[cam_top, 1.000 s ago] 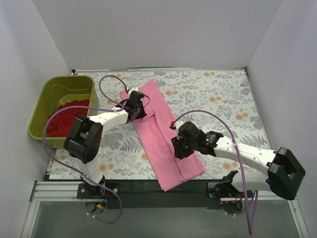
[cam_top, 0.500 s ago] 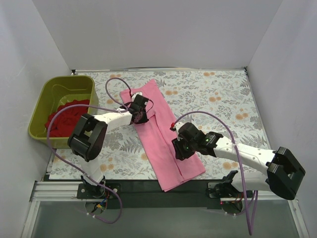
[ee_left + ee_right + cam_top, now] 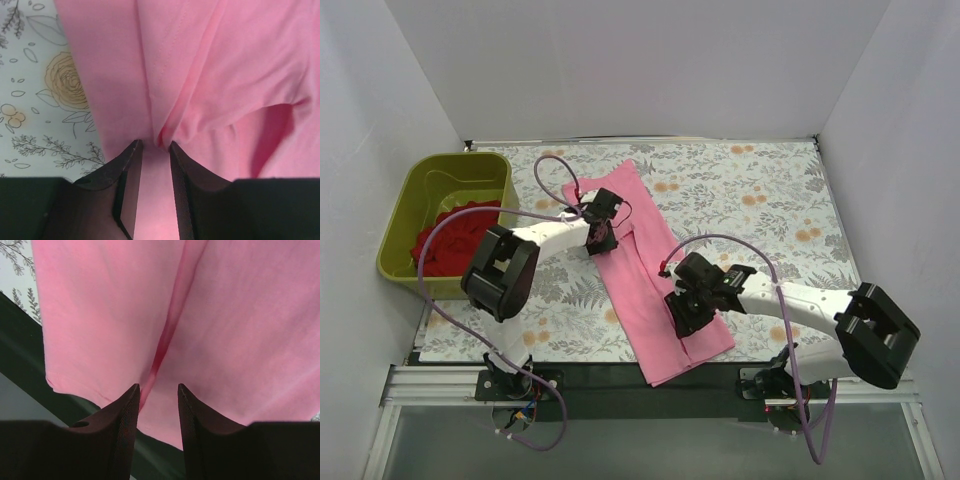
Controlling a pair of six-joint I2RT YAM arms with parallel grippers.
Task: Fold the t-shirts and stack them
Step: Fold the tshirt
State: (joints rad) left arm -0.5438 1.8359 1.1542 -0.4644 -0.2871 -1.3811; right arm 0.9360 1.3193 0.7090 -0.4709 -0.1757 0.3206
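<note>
The pink t-shirt [image 3: 642, 285] lies folded into a long strip, running diagonally from the back middle to the table's front edge. My left gripper [image 3: 607, 228] hovers low over its upper left part. Its jaws are narrowly open, and a raised crease of pink cloth [image 3: 225, 60] sits at their tips [image 3: 155, 145]. My right gripper [image 3: 685, 318] is low over the strip's lower part, narrowly open [image 3: 157, 387], straddling the lengthwise fold line of the shirt [image 3: 100, 305]. The red t-shirt [image 3: 455, 235] lies crumpled in the tub.
The olive-green tub [image 3: 450, 160] stands at the left edge of the flowered table [image 3: 770, 200]. The pink shirt's lower end overhangs the black front strip [image 3: 580, 372], which also shows in the right wrist view [image 3: 25, 340]. White walls enclose the table.
My left gripper has moved lower and slightly toward the front over the pink shirt. My right gripper has shifted slightly toward the front and turned over the lower part of the strip.
</note>
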